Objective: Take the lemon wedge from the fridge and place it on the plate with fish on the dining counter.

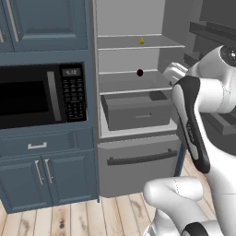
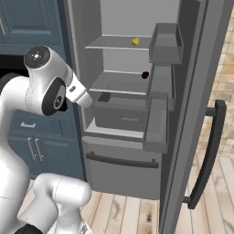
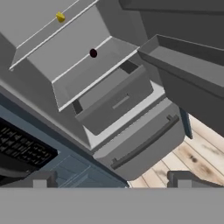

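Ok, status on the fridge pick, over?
End effector open, empty, short of the open grey fridge. Tiny yellow lemon wedge on the top shelf, untouched. Small dark red round fruit one shelf lower; nothing blocking.

fridge door swung wide, interior open ahead of claw, fingers spread. upper shelf ahead had bare room on both sides of lemon wedge. dark red fruit sat on shelf below, mid-span. drawer jutted out under that. door bins crowded one side.
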Tool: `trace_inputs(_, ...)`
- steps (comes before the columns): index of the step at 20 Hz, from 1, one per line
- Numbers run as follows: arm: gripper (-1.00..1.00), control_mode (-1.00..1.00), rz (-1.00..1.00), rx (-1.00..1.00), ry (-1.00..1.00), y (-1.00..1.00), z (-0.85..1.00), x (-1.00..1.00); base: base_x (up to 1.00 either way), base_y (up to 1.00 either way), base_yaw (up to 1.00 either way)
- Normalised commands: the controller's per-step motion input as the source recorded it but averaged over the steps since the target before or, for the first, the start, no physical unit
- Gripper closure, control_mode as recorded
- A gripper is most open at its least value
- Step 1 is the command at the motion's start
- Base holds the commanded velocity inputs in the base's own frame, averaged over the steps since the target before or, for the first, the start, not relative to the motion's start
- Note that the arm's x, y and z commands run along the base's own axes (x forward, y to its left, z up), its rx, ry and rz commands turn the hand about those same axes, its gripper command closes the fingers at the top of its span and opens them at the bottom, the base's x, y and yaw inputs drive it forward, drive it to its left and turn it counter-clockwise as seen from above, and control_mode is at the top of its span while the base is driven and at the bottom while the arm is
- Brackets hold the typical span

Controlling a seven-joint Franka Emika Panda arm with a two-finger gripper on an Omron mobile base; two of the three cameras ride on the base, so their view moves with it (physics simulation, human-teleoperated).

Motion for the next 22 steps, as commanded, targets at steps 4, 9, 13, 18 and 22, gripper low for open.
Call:
trace_inputs(4,-1.0,1.0,0.08,0.0,-0.04,-0.42,-0.01,-0.01,0.09,-0.2,0.0)
trace_inputs(9,-1.0,1.0,0.0,0.0,0.0,0.0,0.0,0.0,0.68,-0.05,-0.06)
trace_inputs(13,-1.0,1.0,0.0,0.0,0.0,0.0,0.0,0.0,0.99,0.0,-0.1)
trace_inputs(18,-1.0,1.0,0.0,0.0,0.0,0.0,0.0,0.0,0.96,0.0,-0.08)
trace_inputs(22,-1.0,1.0,0.0,0.0,0.0,0.0,0.0,0.0,0.81,0.0,-0.06)
